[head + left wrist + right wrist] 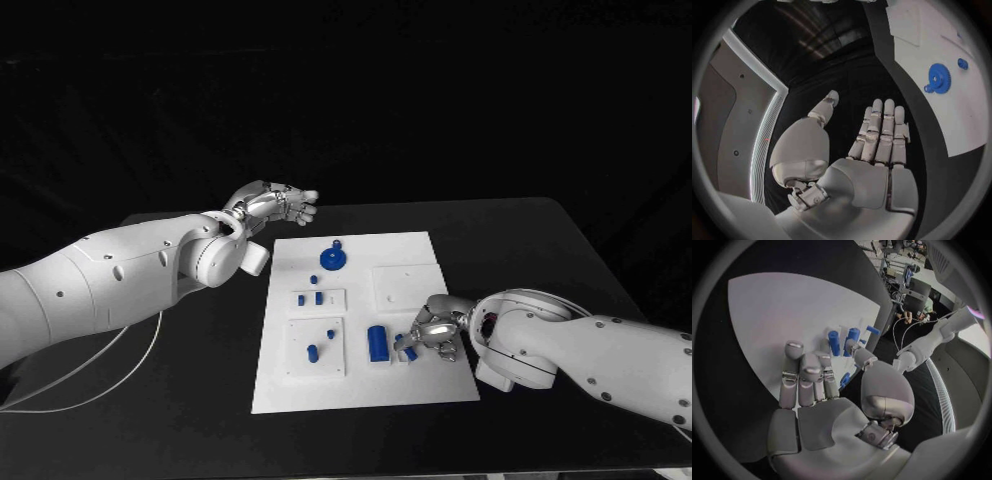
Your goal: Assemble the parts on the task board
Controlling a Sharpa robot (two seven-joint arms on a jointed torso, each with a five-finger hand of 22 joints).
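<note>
Reaching over the near right part of the white task board (361, 320), the robot's right hand (437, 328) hovered with its fingers (804, 377) only loosely bent and slightly parted. Whether the thumb tip touched a small blue part (845, 380) just beside it could not be told from the wrist view; no part was plainly gripped. Just ahead of that hand, two blue cylinders (844, 341) stood side by side on the board, seen from the head camera as one tall blue cylinder (378, 342) with a smaller blue piece (410, 352) next to the fingertips.

Across the table, the left hand (277, 205) was raised beyond the board's far left corner, well apart from every part. Its wrist camera showed the palm flat, the fingers (879, 127) straight and close together, the thumb spread wide, and nothing held.

Between the two hands, the board lay in the middle of the black table (562, 260). A blue gear (333, 260) rested near the board's far edge, also visible from the left wrist (939, 78) with a small blue peg (962, 63) close by. Two short blue pegs (309, 297) stood in a raised white block left of centre, and more small blue pieces (320, 345) sat in the block nearer the front edge.
</note>
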